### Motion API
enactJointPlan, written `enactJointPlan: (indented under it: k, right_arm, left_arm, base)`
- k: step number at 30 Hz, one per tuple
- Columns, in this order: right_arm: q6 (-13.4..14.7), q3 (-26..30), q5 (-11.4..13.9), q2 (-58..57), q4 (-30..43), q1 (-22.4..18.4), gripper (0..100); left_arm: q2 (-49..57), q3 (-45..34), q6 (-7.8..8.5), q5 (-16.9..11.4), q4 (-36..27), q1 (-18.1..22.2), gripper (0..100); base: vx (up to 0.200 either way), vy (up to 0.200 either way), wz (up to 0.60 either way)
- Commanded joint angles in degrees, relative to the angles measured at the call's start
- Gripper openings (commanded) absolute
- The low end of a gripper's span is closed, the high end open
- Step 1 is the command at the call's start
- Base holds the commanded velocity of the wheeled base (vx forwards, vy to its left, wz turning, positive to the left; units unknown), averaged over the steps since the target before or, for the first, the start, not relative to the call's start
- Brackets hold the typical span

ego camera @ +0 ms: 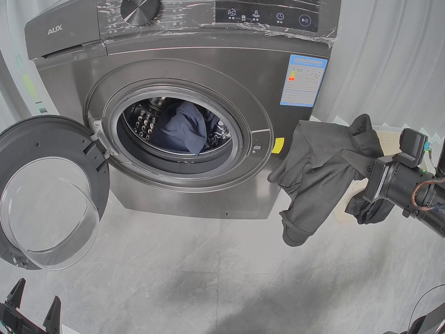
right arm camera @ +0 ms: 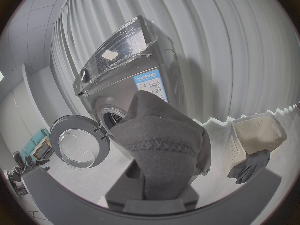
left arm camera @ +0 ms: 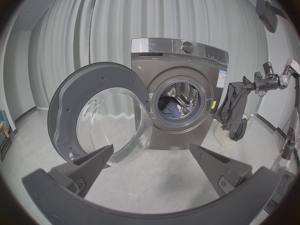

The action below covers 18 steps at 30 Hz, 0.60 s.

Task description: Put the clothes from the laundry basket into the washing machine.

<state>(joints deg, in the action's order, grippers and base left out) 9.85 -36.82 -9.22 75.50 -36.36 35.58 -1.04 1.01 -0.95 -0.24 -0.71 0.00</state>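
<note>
Left claw gapes empty before the washing machine; right claw, pinching a hanging grey garment off its right front, has the drum leftward.

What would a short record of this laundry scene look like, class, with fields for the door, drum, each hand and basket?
Door: swung open
Drum: dark blue garment inside
Right hand: shut on grey garment, which hangs beside the washing machine
Left hand: open, empty
Laundry basket: white, on the floor
</note>
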Motion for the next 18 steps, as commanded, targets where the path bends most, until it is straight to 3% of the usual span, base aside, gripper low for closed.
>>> enactJointPlan:
  k: [1, 8, 18]
  right_arm:
    - [-0.01, -0.01, -0.01, 0.09, -0.02, 0.01, 0]
    - [-0.01, 0.08, 0.25, 0.18, -0.02, -0.08, 0]
    - [0.08, 0.08, 0.25, 0.44, -0.02, -0.08, 0]
  left_arm:
    - [1.04, -0.75, -0.02, -0.02, 0.00, 0.00, 100]
    - [1.04, -0.75, -0.02, -0.02, 0.00, 0.00, 100]
    - [1.04, -0.66, -0.02, -0.02, 0.00, 0.00, 100]
  base:
    - [-0.200, 0.000, 0.00]
    - [-0.029, 0.000, 0.00]
    - [0.000, 0.200, 0.00]
